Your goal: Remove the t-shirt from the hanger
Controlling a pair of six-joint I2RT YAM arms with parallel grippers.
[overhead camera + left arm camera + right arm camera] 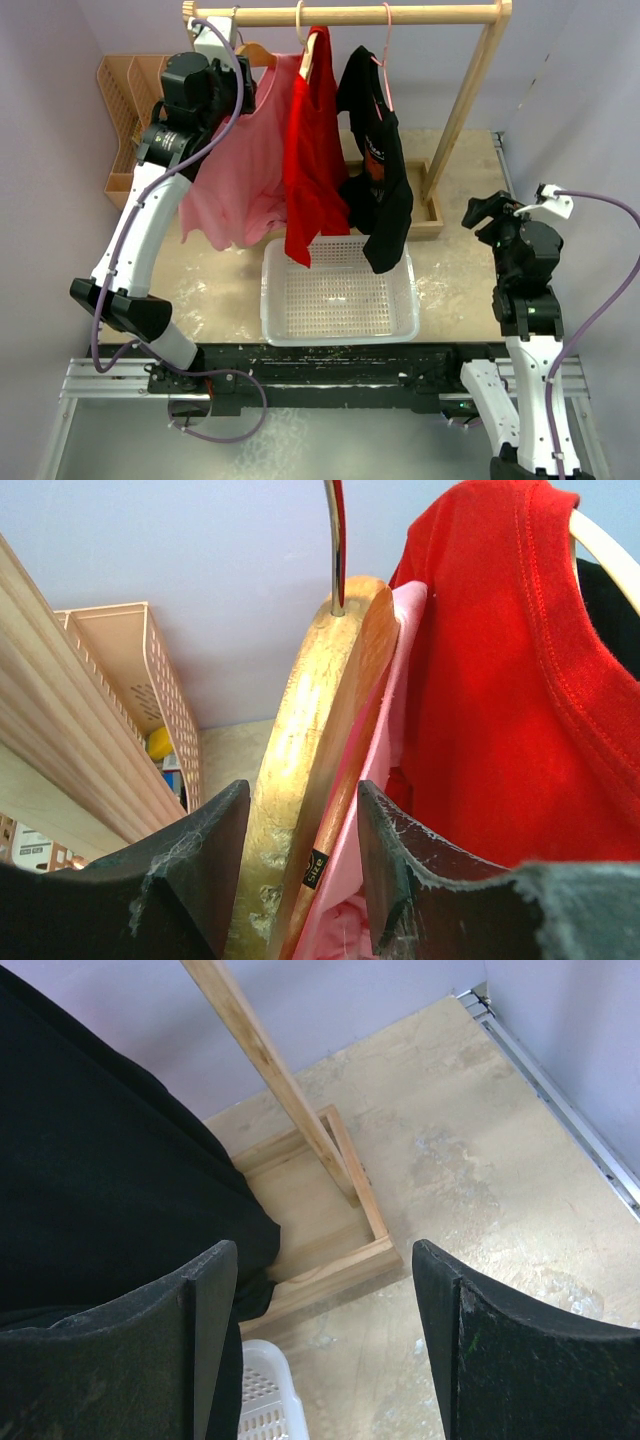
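Note:
A pink t-shirt (240,160) hangs on a wooden hanger (258,52) at the left end of the rail (400,14). My left gripper (235,55) is up at that hanger. In the left wrist view its jaws (303,790) stand on either side of the hanger (310,700) and the pink collar (405,640), closed against them. My right gripper (485,212) is open and empty, low at the right, apart from the clothes; in the right wrist view (325,1250) the table and the rack's wooden base and post show between its fingers.
A red shirt (310,150) and a black shirt (380,170) hang right of the pink one. A white basket (338,340) sits under them. The rack's slanted post (465,100) and its wooden base (330,1270) stand at the right. A wooden organizer (120,100) stands at the far left.

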